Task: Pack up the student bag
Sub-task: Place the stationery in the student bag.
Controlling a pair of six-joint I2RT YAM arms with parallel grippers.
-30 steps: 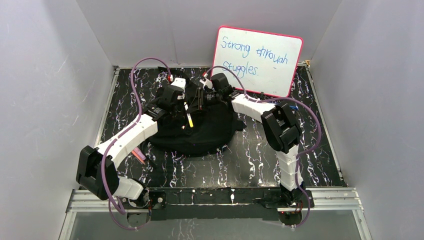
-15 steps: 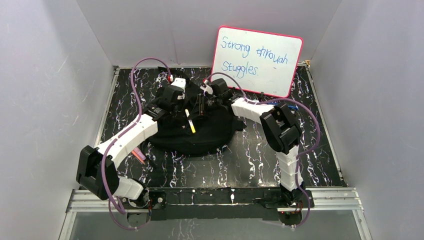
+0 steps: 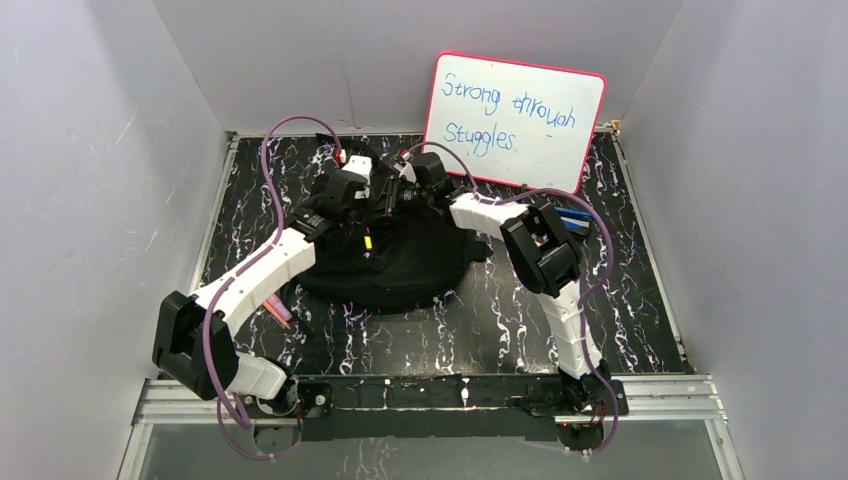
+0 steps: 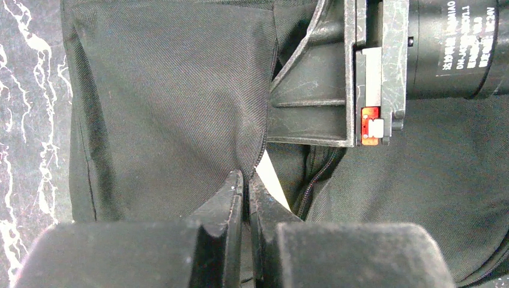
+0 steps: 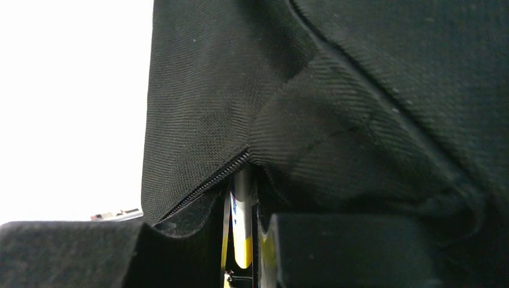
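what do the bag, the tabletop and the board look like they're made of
The bag looks like matte black woven fabric, perhaps nylon or polyester: a fine twill weave and soft folds show. The tabletop is black with white veins, a marble look; it could be printed laminate. The board has a smooth white writing surface and a pink rim, probably plastic.

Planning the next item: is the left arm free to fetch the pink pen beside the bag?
Probably not yet: the left gripper is shut on the bag at its zip edge, and the pink pen lies tight beside its forearm.
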